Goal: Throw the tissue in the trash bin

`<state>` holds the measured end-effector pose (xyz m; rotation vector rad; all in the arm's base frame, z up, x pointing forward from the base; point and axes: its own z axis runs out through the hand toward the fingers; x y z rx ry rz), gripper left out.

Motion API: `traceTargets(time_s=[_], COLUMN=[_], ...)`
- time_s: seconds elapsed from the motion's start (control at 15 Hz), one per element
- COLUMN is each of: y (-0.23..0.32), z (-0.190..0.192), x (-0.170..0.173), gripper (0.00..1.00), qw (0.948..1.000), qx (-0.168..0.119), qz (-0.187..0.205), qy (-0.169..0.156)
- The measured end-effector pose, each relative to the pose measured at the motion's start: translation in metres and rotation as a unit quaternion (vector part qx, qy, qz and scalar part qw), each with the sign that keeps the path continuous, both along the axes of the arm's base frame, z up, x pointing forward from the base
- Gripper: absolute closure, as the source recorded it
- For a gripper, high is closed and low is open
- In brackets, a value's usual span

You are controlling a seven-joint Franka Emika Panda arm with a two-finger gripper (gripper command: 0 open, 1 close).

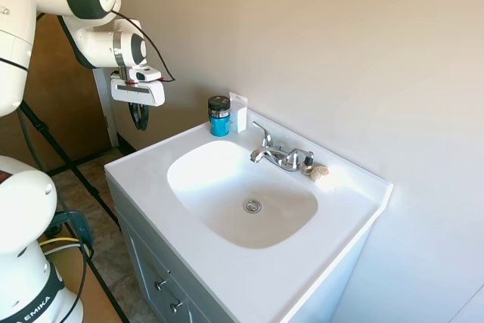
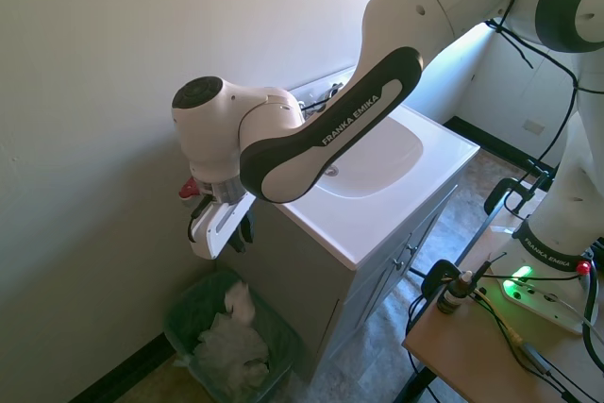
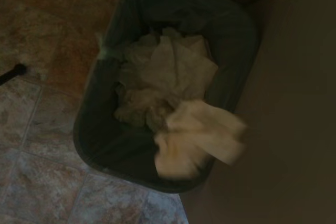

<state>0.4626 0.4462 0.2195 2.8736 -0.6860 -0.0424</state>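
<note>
White crumpled paper fills much of the trash bin (image 2: 193, 309), a dark green bin standing on the tiled floor against the side of the sink cabinet (image 2: 377, 252). In the wrist view the tissue (image 3: 197, 137) shows as a pale, blurred wad over the bin's (image 3: 100, 145) near rim, lying on or just above the older paper (image 3: 168, 72) heaped inside — the blur leaves it unclear whether it has landed. In the second exterior view the paper in the bin (image 2: 231, 342) cannot be told apart piece from piece.

The gripper (image 2: 236, 228) hangs directly above the bin, beside the cabinet's end and clear of the countertop, fingers pointing down. It holds nothing; the dark fingers (image 1: 139, 116) hang close together in the first exterior view, but whether they are parted or closed cannot be told. The tissue is below the gripper, well apart from it.

On the countertop at the bin's end of the cabinet stand a blue jar with a black lid (image 1: 219, 116) and a small white box (image 1: 239, 113), near the wall behind the basin (image 1: 242, 187).
</note>
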Motion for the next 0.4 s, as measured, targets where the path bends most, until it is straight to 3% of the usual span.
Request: traceTargets(time_s=[0.13,0.4], y=[0.001,-0.019], z=[0.008,0.084], x=[-0.002,-0.004], gripper=[0.0,0.0], qw=[1.0,0.9985], qx=[-0.001,0.008], qz=[0.002,-0.022], qy=[-0.004,-0.049])
